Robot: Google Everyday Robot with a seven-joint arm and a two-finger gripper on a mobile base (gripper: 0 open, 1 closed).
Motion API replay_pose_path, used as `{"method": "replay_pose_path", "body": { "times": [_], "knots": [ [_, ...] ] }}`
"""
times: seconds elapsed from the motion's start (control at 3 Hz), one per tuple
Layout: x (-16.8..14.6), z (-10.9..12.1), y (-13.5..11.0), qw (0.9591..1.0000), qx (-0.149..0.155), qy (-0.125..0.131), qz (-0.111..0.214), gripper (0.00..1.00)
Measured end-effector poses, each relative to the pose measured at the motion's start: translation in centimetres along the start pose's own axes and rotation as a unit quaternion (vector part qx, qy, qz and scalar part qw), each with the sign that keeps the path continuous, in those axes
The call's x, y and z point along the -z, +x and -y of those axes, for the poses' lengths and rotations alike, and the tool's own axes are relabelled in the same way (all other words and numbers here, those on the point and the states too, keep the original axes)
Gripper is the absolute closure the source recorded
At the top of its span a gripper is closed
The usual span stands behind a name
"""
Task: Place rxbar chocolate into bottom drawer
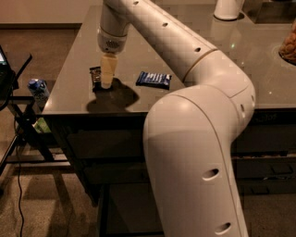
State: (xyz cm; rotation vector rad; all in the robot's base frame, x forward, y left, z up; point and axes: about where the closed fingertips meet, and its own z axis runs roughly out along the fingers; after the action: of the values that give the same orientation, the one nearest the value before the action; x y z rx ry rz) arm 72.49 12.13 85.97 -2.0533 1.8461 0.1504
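Observation:
The rxbar chocolate (95, 74) lies flat on the dark countertop (74, 88) near its front left corner, in a dark wrapper with pale print. My gripper (107, 82) points down, slightly tilted, at the bar's right end, covering part of it and casting a shadow toward the counter edge. I cannot make out whether it touches the bar. The bottom drawer (121, 208) is the lowest dark part of the cabinet under the counter, largely hidden behind my arm.
A blue-wrapped bar (153, 79) lies to the right of the gripper. A white object (227, 8) stands at the back of the counter. A blue can (38, 89) and a black stand (16, 115) are left of the cabinet. My arm's big elbow (199, 152) fills the foreground.

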Motion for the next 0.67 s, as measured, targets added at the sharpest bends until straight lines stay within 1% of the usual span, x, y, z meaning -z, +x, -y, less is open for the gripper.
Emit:
{"method": "replay_pose_path", "body": {
  "times": [0.33,0.67],
  "knots": [
    [-0.91,0.15,-0.48,1.0,0.002,-0.006,0.004,0.0],
    [-1.07,0.14,-0.56,1.0,0.002,-0.007,0.005,0.0]
  ]
}}
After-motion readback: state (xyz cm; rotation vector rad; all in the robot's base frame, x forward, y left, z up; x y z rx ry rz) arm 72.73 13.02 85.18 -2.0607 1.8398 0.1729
